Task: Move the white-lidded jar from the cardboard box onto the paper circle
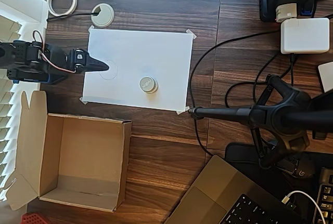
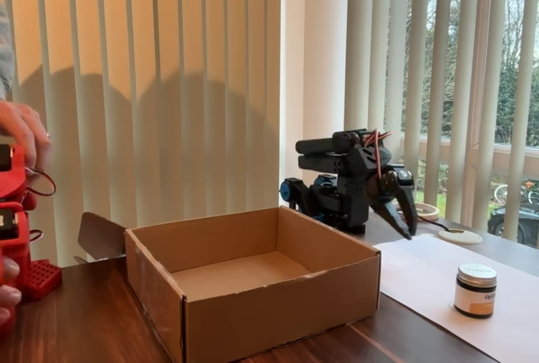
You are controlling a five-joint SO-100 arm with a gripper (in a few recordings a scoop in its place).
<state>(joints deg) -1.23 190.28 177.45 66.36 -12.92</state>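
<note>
Dark wood desk [image 1: 156, 146] by blinds; white-lidded jar [image 1: 148, 84] on white sheet [image 1: 156, 47]; gripper [image 1: 102, 66] clenched, empty.

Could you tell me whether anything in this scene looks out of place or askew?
Nothing looks damaged or spilled. The white-lidded jar stands upright on the white sheet, beside the paper circle rather than on it.

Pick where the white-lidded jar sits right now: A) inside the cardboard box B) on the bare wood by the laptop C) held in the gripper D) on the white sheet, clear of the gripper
D: the white-lidded jar stands on the white sheet, apart from the gripper, and the cardboard box is empty.
</note>
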